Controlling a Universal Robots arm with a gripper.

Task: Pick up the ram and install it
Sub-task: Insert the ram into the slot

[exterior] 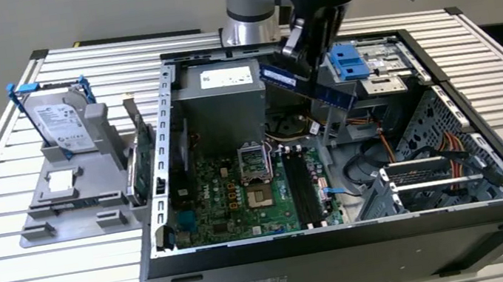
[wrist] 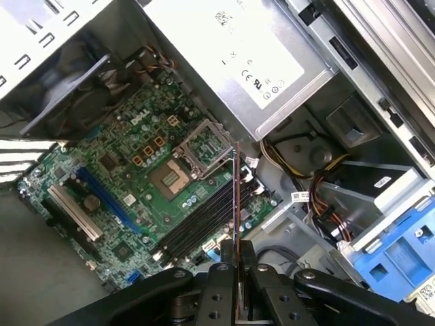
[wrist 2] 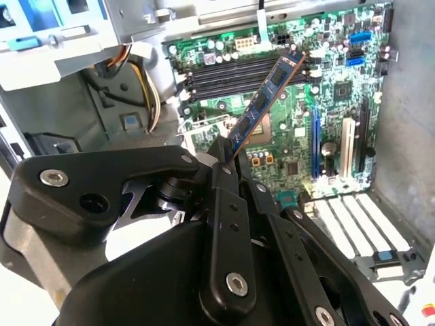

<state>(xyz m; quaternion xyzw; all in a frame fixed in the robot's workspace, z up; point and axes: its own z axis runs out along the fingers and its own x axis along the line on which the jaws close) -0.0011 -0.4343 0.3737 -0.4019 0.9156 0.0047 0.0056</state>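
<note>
Between two jaws — one ram (wrist 2: 266, 101)

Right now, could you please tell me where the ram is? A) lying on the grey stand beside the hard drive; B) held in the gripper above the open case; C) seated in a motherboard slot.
B: the gripper is shut on the ram, which hangs tilted in the air above the motherboard's black slots.
</note>
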